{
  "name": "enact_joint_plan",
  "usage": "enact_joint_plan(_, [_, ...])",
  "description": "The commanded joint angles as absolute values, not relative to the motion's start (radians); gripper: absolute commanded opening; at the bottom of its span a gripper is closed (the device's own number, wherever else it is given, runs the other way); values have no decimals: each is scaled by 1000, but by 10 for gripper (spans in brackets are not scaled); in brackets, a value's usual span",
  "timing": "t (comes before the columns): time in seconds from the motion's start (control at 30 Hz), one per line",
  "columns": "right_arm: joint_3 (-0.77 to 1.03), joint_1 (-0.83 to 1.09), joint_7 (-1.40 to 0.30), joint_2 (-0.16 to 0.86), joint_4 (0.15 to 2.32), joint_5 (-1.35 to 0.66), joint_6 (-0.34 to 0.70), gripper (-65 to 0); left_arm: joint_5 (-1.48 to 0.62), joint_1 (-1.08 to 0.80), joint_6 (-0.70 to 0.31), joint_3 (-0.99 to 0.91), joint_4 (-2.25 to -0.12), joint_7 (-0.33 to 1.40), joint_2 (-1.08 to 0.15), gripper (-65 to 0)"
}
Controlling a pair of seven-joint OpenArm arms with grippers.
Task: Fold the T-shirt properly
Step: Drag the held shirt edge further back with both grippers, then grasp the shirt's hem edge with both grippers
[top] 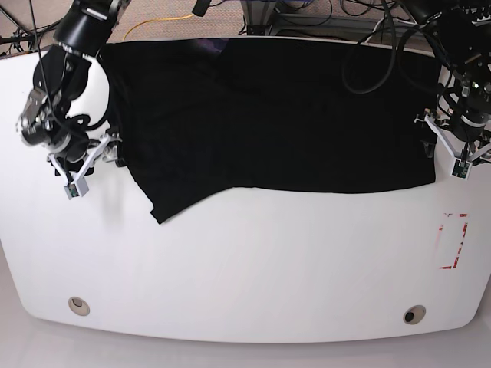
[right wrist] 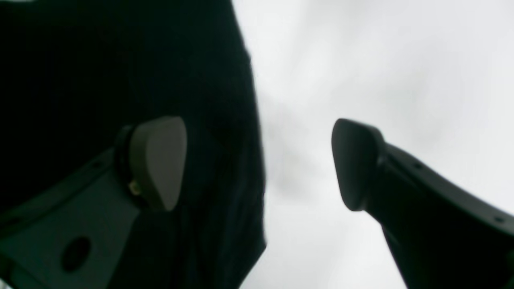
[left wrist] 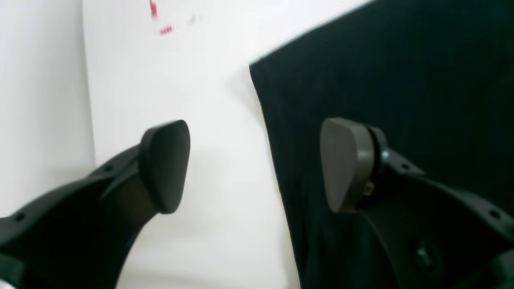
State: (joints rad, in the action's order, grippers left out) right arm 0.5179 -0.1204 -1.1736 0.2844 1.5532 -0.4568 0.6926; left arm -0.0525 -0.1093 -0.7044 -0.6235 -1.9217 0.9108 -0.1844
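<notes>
Lying spread across the far half of the white table (top: 245, 268), the T-shirt (top: 268, 115) forms a broad black band running side to side. Appears doubled over once along its length, judging by the straight near hem, though layer count cannot be confirmed. Shows one loose corner (top: 159, 217) drooping toward the near edge on the base view's left, breaking the otherwise straight hem line. Shows a slight ridge near the far edge, probably a sleeve or collar tucked under.

Positioned at the two short ends of the garment, one gripper per end, presumably so that both ends can be taken together for the next crosswise fold.

Left gripper (left wrist: 257, 164): fingers (left wrist: 166, 166) spread wide, nothing between them. Straddles the cloth edge in the left wrist view, one pad over fabric, the other over bare table. Contact with the cloth cannot be determined.

Right gripper (right wrist: 259, 162): fingers (right wrist: 158, 162) likewise spread wide and empty. Straddles the opposite edge in the right wrist view, one pad over black fabric, the other over white surface. Sits in the base view just beside the garment's side hem, not far from the drooping corner.

Judged stage: one fold laid, hold let go, further folds outstanding. Recommended before the next fold: squaring the stray corner, since soft fabric will carry that skew into every later layer.

Marked near the left gripper's side: a red tape outline (top: 453, 241) on the table, purpose not evident.
</notes>
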Motion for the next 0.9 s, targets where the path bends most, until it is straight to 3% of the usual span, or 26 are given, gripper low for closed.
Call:
enact_joint_plan(0.0, [487, -194, -1135, 297, 1492, -433, 698, -122, -56, -81, -698, -627, -1922, 895, -200, -174])
enact_joint_plan(0.17, [406, -314, -1038, 297, 1330, -323, 698, -119, -56, -19, -698, -628, -1831, 895, -205, -174])
enact_joint_plan(0.43, [363, -418, -908, 298, 1070, -309, 698, -122, -58, 45, -698, -633, -1704, 892, -206, -174])
enact_joint_plan(0.87, [300, -432, -776, 226, 929, -309, 698, -125, -59, 58, -698, -631, -1584, 771, -222, -174])
